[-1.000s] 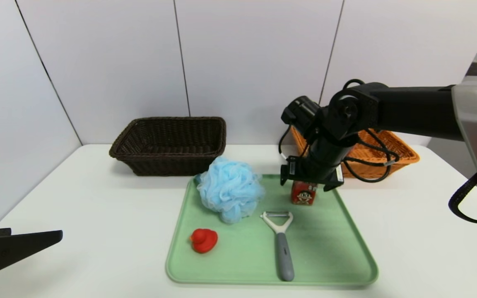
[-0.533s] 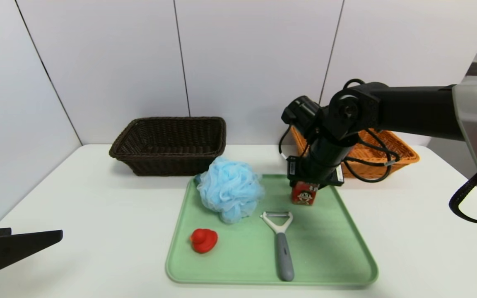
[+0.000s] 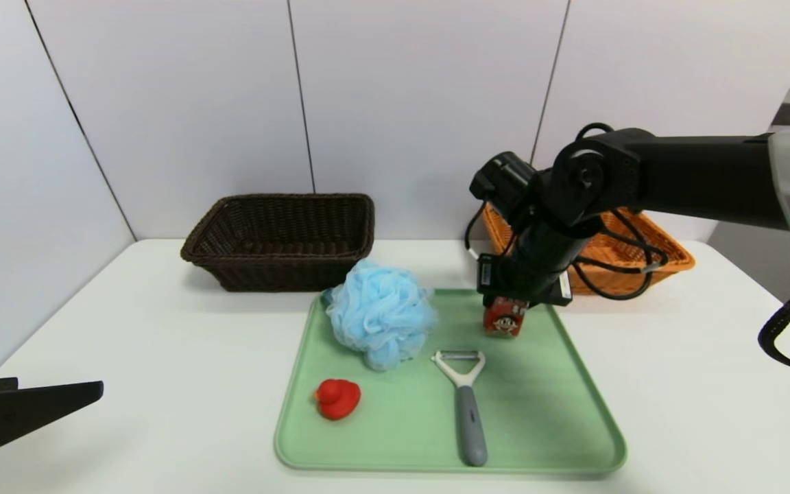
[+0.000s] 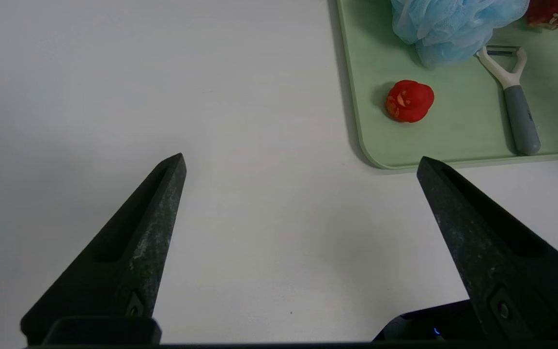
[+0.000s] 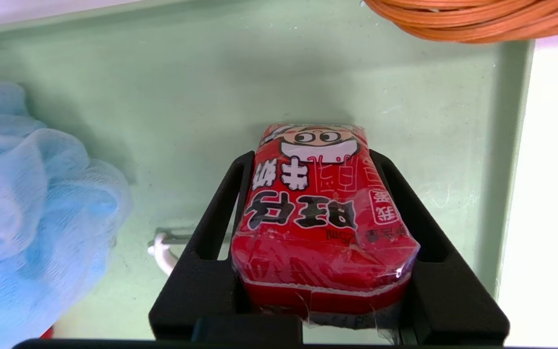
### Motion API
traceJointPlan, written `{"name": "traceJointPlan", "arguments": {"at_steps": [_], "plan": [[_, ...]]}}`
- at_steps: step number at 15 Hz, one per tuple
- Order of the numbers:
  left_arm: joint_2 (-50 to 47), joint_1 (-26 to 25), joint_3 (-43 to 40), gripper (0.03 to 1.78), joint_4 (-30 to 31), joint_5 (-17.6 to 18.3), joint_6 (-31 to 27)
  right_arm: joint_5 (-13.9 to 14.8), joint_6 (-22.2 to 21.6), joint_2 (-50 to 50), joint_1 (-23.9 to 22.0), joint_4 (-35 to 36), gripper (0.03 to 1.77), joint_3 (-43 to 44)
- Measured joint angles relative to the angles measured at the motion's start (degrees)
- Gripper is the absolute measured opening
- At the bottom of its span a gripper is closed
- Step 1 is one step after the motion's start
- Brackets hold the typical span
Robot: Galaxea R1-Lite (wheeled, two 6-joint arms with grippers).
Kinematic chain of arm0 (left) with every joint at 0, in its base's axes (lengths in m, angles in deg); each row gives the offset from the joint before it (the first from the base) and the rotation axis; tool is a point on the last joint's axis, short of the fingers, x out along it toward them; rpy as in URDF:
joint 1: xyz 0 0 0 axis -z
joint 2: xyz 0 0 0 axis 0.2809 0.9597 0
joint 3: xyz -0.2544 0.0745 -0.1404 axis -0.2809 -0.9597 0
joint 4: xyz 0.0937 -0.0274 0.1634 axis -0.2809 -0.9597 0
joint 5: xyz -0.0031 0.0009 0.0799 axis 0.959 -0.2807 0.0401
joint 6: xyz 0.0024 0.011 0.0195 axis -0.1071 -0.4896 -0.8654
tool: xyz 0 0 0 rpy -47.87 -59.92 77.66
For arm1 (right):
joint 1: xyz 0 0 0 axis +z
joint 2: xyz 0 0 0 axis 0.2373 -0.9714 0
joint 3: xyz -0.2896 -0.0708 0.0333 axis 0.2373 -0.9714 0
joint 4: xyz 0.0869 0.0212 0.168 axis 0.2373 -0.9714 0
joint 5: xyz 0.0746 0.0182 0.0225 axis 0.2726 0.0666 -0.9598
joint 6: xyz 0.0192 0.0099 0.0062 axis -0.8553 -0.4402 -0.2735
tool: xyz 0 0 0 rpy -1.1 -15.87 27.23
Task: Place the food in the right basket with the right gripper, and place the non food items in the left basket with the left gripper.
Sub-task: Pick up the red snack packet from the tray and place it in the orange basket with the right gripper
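In the head view, a pale green plastic tray [image 3: 566,412] was seen on a white table [image 3: 162,343]. On the tray a small red drink carton with a cartoon face [image 3: 504,320] was pinched at its top by the right gripper [image 3: 513,296], at about one o'clock from the tray's middle. A fluffy light-blue mesh bath pouf [image 3: 381,313] lay at eleven o'clock, a small red rubber duck [image 3: 337,398] at eight, and a white-headed grey-handled peeler [image 3: 465,405] near the middle. A dark brown woven wicker basket [image 3: 282,240] and an orange woven wicker basket [image 3: 669,250] were set behind the tray.

In the left wrist view, the left gripper [image 4: 301,167] was held spread wide above bare table, well apart from the duck [image 4: 409,101].

In the right wrist view, the carton [image 5: 325,213] was clamped between both black fingers [image 5: 211,232], beside the pouf [image 5: 32,218].
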Motion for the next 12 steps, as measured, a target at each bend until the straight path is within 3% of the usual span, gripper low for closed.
{"name": "traceJointPlan", "arguments": {"at_steps": [2, 7, 9, 12], "plan": [[0.0, 0.0, -0.1, 1.69, 0.0, 0.0, 0.0, -1.6, 0.0, 1.8, 0.1, 0.0, 0.75, 0.0], [0.0, 0.0, -0.2, 1.69, 0.0, 0.0, 0.0, -9.9, 0.4, 11.0, 0.4, 1.9, 0.75, 0.0], [0.1, 0.0, -0.2, 1.69, 0.0, 0.0, 0.0, -10.5, 1.6, 14.9, -1.5, 8.8, 0.75, 0.1], [0.2, 0.1, -0.2, 1.69, 0.0, 0.0, 0.0, -9.7, 5.6, 18.1, -7.9, 17.5, 0.75, 0.1]]}}
